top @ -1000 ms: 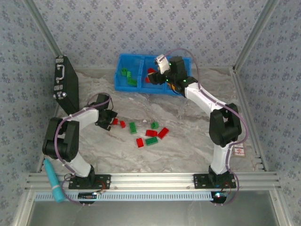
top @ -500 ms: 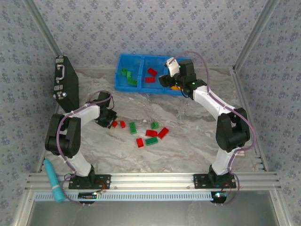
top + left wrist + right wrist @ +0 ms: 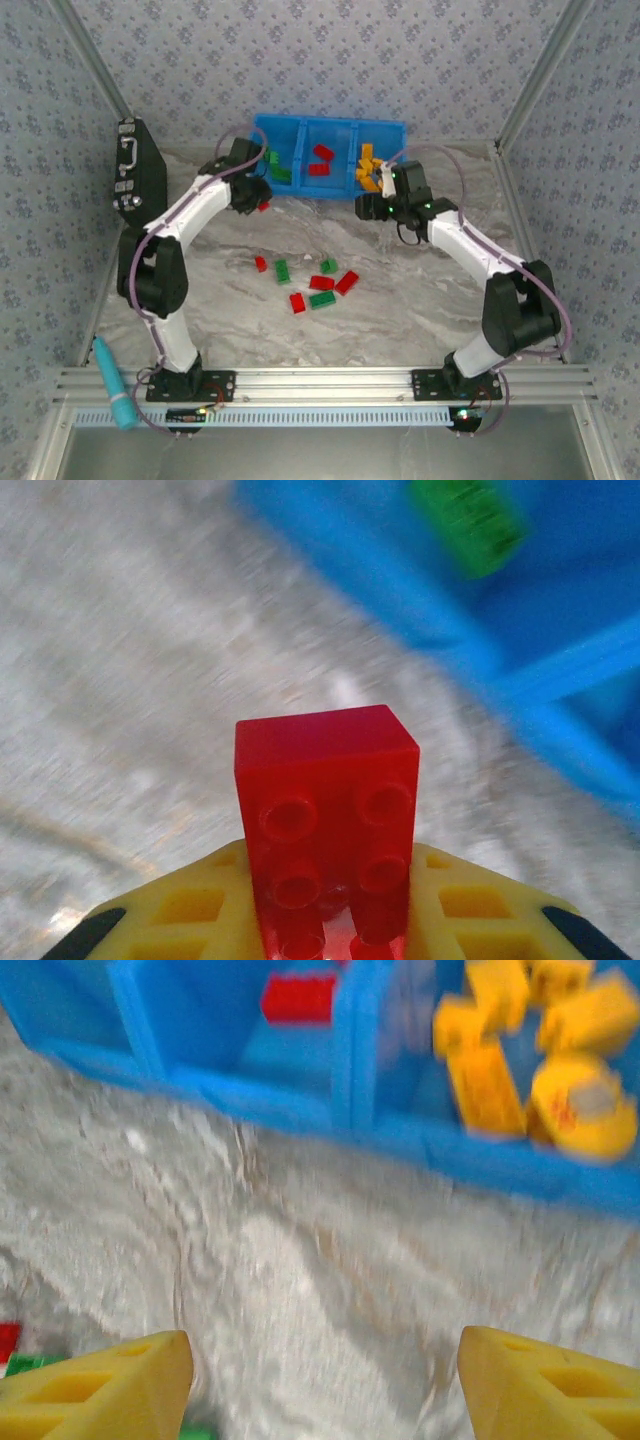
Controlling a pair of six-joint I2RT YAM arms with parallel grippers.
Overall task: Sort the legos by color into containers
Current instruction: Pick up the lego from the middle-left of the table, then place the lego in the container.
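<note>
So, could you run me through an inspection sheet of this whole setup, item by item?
Surface: grey marbled table, no spills seen.
Job's things: blue bin holds sorted bricks, green, red and orange from left to right; several red and green loose bricks mid-table.
Clutter: black case at far left; teal tool at near left.
Grippers: left gripper shut on a red brick by the bin's front left; right gripper open and empty, facing the bin.
Cables: purple cables loop along both arms.
Surroundings: patterned walls, metal frame.
</note>
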